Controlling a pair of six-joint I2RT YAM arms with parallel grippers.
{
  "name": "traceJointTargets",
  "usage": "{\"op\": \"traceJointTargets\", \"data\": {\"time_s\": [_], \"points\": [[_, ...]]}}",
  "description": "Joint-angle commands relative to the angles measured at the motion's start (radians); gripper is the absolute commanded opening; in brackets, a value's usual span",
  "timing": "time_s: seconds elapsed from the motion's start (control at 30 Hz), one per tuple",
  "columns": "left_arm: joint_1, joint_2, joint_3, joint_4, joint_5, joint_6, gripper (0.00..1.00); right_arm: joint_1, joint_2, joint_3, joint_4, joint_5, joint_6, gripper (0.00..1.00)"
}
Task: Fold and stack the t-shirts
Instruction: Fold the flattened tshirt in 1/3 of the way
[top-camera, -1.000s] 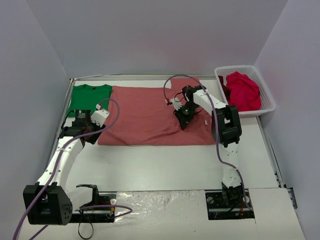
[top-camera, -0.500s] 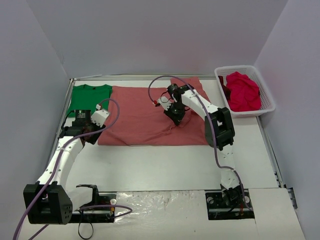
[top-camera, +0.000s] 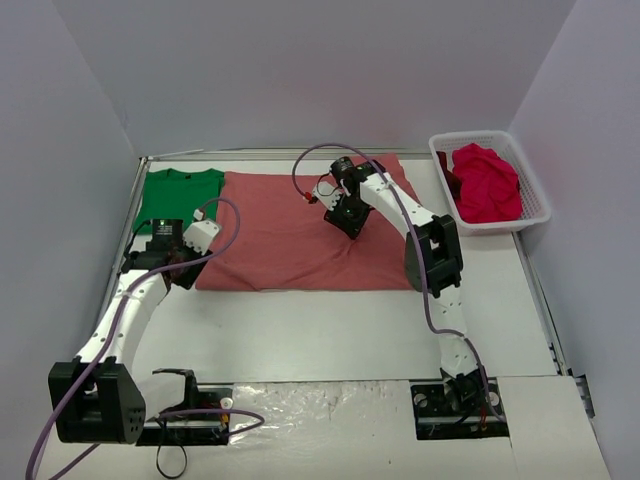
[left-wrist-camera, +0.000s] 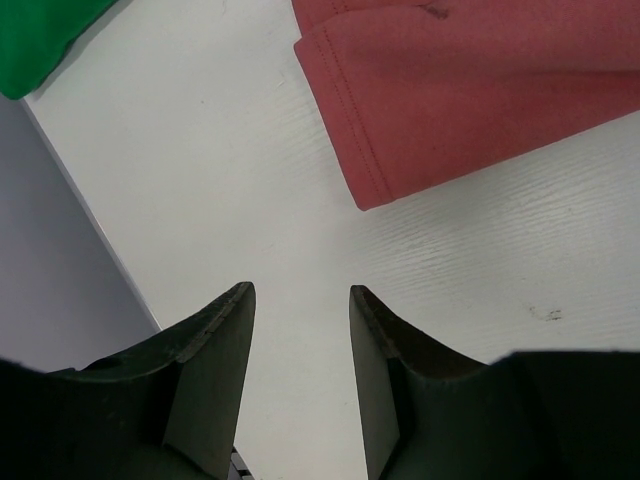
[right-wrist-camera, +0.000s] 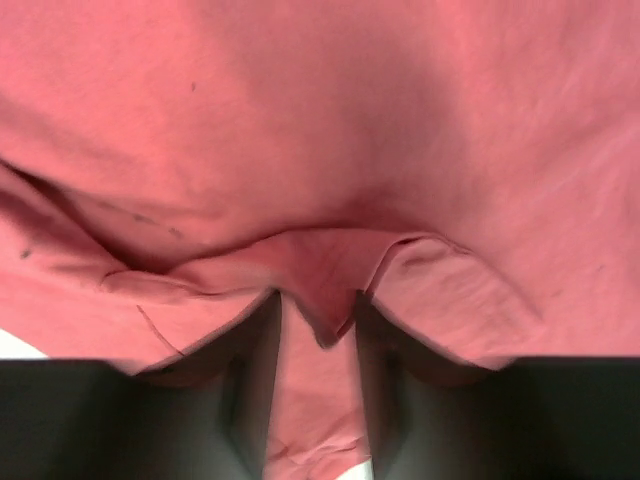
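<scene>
Left gripper (left-wrist-camera: 300, 300) open and empty over the table (left-wrist-camera: 230, 170); salmon-pink t-shirt (top-camera: 280, 235), long axis left-right, starts just ahead. Farther on, right gripper (right-wrist-camera: 318, 300) straddles a ridge of it, jaws narrowly parted; we cannot tell whether it grips. From above, its arm hides the cloth beneath the fingers.

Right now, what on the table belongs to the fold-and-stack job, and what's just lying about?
Job:
salmon-pink t-shirt, spread flat mid-table
green t-shirt, far left
crimson t-shirts, heaped in the basket

Lying about:
white basket, far right
</scene>
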Motion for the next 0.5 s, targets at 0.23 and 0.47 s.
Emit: {"op": "traceJointTargets", "data": {"time_s": [0.23, 0.47], "points": [[0.008, 0.031, 0.002, -0.012, 0.008, 0.008, 0.42, 0.041, 0.068, 0.121, -0.023, 0.048, -0.022, 0.5], [0.005, 0.02, 0.007, -0.027, 0.039, 0.02, 0.42, 0.034, -0.092, 0.035, 0.076, 0.073, 0.027, 0.53]]}}
